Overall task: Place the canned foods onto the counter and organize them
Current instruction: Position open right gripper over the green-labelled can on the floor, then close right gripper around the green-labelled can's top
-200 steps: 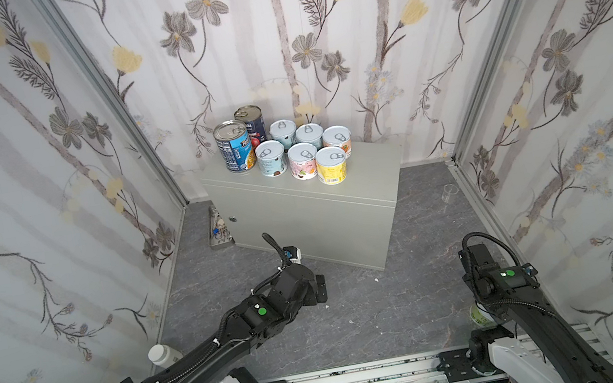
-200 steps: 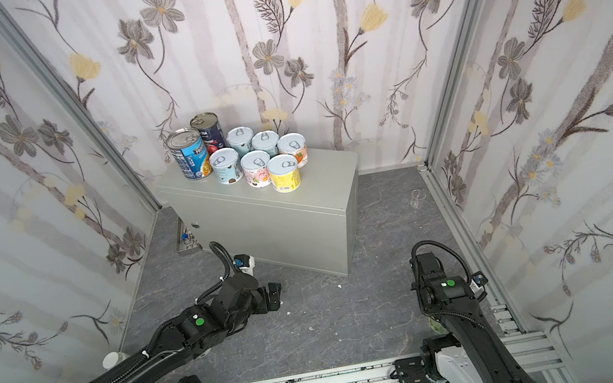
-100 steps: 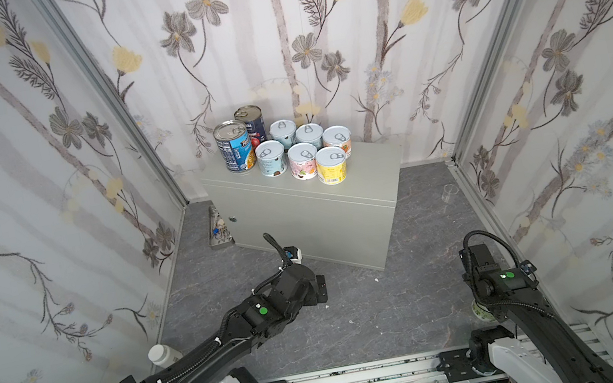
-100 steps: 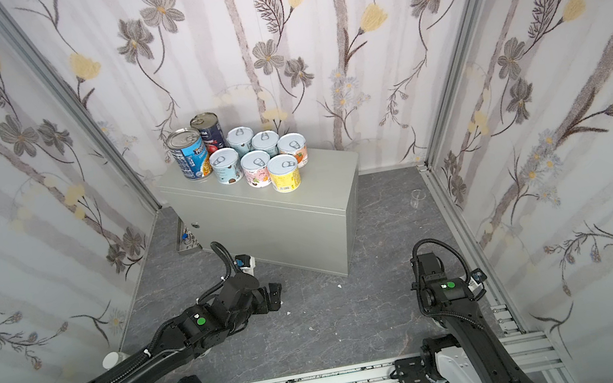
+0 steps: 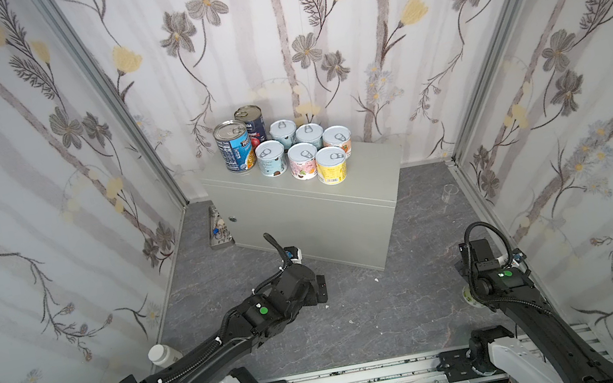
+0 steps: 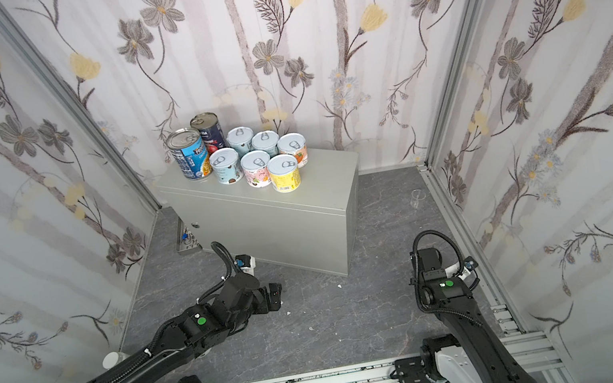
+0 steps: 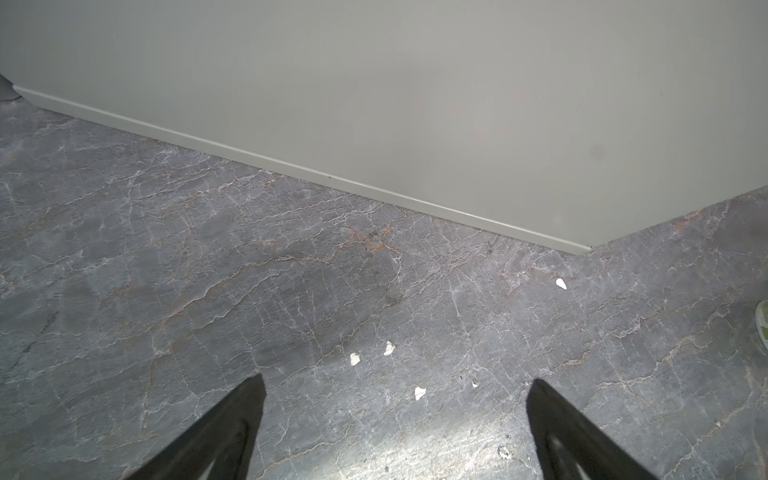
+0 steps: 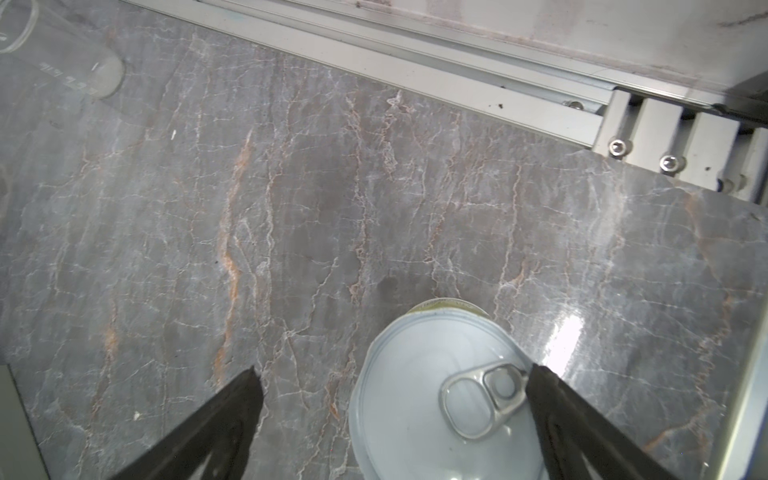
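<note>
Light-grey rectangular metal cabinet worktop [image 5: 342, 212] stands at 12 o'clock on the dark grey marbled floor [image 5: 359, 318], set at an angle, with a round lock on its front. Eight cans are bunched at the 10 o'clock end of its top:
- The tall steel can with blue label [image 5: 233, 145] is at the front.
- The tall steel can with navy-red label [image 5: 250, 119] is just behind it, toward 12.
- The six short pastel-label cans with pale pull-tab lids [image 5: 303, 161] are on their 3 o'clock side, in two rows of three. All are upright and packed close.

One more short pull-tab can [image 8: 428, 395] stands upright on the floor at about 4 o'clock. In both top views it is mostly hidden under the right arm.

Right claw [image 8: 395, 371] hangs over that can, fingers spread wide, gripping nothing. In the right wrist view one fingertip overlaps the lid rim beside the tab. Cannot tell if it touches.

Left claw [image 7: 397, 384] is also spread wide and empty. It sits low over the floor at 6 o'clock of the worktop, pointing at the cabinet's bottom front edge. Small white crumbs [image 7: 388, 348] lie on the floor just ahead of its fingertips.

White plastic bottle with white cap [image 5: 163, 353] is at 8 o'clock, beside the left arm. Clear plastic cup [image 5: 450, 191] is at 2 o'clock, near the wall rail. Small metal tray [image 5: 220, 230] lies on the floor just beside the worktop's 9 o'clock end.
</note>
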`<state>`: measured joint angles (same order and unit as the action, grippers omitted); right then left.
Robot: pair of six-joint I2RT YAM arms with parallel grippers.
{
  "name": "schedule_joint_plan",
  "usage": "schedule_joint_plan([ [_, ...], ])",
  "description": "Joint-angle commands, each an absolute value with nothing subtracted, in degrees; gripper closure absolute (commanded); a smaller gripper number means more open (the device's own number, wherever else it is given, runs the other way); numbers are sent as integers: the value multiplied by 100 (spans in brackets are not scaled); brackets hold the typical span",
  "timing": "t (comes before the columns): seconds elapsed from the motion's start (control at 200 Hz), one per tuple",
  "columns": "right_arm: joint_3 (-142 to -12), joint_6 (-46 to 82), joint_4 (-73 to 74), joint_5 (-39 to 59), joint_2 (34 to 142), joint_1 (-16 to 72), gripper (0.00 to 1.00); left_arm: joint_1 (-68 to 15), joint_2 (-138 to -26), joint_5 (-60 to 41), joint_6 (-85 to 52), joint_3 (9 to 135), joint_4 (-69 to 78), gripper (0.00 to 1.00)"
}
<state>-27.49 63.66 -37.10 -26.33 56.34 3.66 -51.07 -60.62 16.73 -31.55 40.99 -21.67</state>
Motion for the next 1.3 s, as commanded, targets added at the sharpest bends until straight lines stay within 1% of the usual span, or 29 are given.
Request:
schedule_joint_plan([
  [0.0,-2735,6291,-3070,-1475,5774,419,0,-5117,-6056,1767,-3228,4074,-2013,0],
  [0.19,-2947,6053,-3088,-1615,5827,461,0,-5111,-6010,1782,-3232,4062,-2021,0],
  [0.47,-3301,5829,-3620,-2048,5502,492,0,-5109,-6073,1784,-3232,4108,-2004,0],
  [0.664,-3244,5733,-3748,-2082,5269,490,0,-5115,-6073,1758,-3234,4100,-1961,0],
  [0.924,-3017,5800,-3793,-2037,5544,493,0,-5113,-6038,1738,-3252,4044,-1934,0],
  [1.294,-2884,5785,-3420,-1937,6046,527,0,-5114,-6012,1752,-3257,3999,-1907,0],
])
